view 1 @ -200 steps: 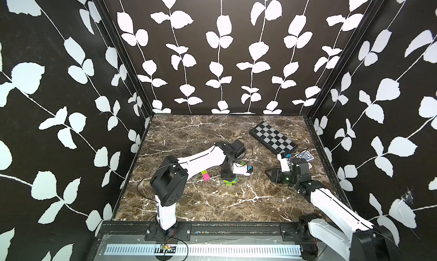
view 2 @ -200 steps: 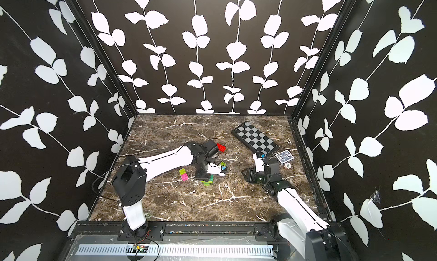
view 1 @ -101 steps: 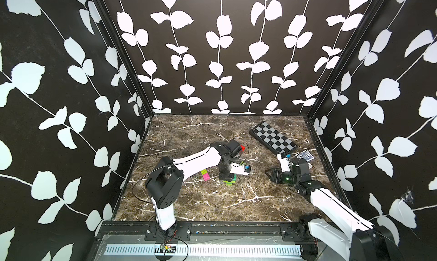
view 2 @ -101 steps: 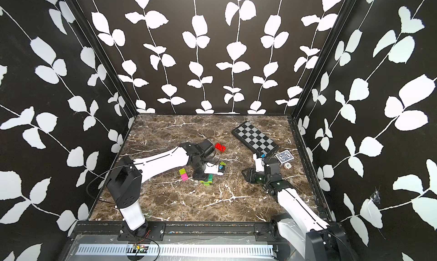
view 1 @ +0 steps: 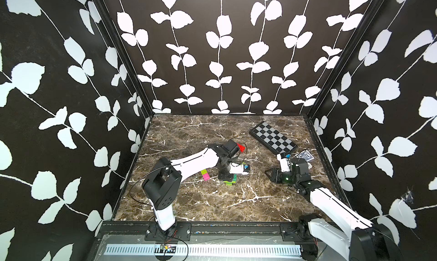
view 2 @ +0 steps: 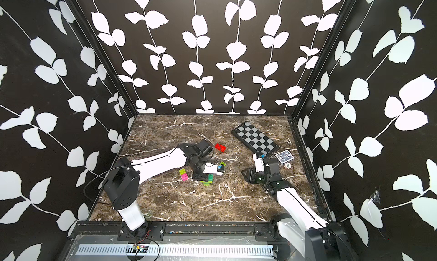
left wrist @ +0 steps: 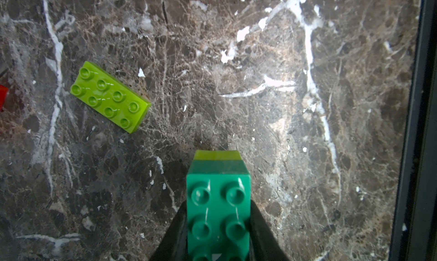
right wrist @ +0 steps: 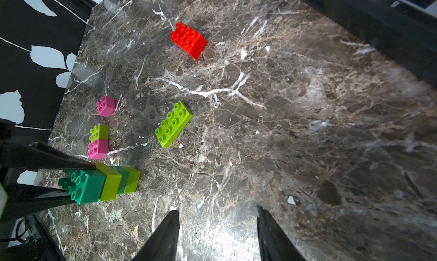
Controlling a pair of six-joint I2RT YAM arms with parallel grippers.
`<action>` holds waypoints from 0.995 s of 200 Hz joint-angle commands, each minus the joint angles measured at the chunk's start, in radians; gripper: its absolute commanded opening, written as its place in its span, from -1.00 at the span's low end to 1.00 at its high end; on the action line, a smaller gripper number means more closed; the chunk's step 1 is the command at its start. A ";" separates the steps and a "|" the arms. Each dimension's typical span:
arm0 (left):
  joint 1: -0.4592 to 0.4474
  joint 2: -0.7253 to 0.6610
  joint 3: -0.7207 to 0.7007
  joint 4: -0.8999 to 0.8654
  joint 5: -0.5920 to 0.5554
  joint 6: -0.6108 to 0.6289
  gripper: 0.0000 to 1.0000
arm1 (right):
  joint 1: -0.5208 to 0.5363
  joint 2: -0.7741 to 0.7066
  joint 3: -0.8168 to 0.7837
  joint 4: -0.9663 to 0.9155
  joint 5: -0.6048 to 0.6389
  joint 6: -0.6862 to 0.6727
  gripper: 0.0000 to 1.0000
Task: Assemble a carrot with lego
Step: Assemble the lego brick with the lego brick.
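Observation:
My left gripper (left wrist: 218, 226) is shut on the carrot (left wrist: 218, 200), a short stack striped dark green and lime. In the right wrist view the carrot (right wrist: 101, 184) lies sideways just over the marble, its dark green end between the left fingers (right wrist: 47, 160). Both top views show it (view 1: 231, 180) (view 2: 207, 179) mid-table under the left wrist. Loose lego lies around: a long lime brick (right wrist: 173, 124) (left wrist: 110, 96), an orange-red brick (right wrist: 188, 40) (view 1: 241, 147), a pink brick (right wrist: 106, 106), and a lime and pink pair (right wrist: 98, 140) (view 1: 204, 174). My right gripper (right wrist: 217, 224) (view 1: 272, 174) stands open and empty, to the right of the carrot.
A black-and-grey checkered board (view 1: 273, 140) lies at the back right, with a blue card pack (view 1: 305, 157) beside it near the right arm. Patterned walls close in three sides. A black rail (left wrist: 416, 130) runs along the table's front edge.
The left wrist has shifted slightly left, uncovering the orange-red brick behind it. The right arm has not moved.

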 commanded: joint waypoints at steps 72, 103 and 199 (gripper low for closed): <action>0.033 0.066 -0.139 -0.187 0.001 0.034 -0.53 | 0.006 0.035 -0.014 0.057 -0.015 0.006 0.06; 0.045 0.090 -0.141 -0.178 0.043 0.037 -0.50 | 0.006 0.032 -0.027 0.063 -0.009 0.007 0.06; 0.034 0.073 -0.089 -0.126 -0.026 0.003 -0.31 | 0.006 0.034 -0.027 0.070 -0.016 0.011 0.06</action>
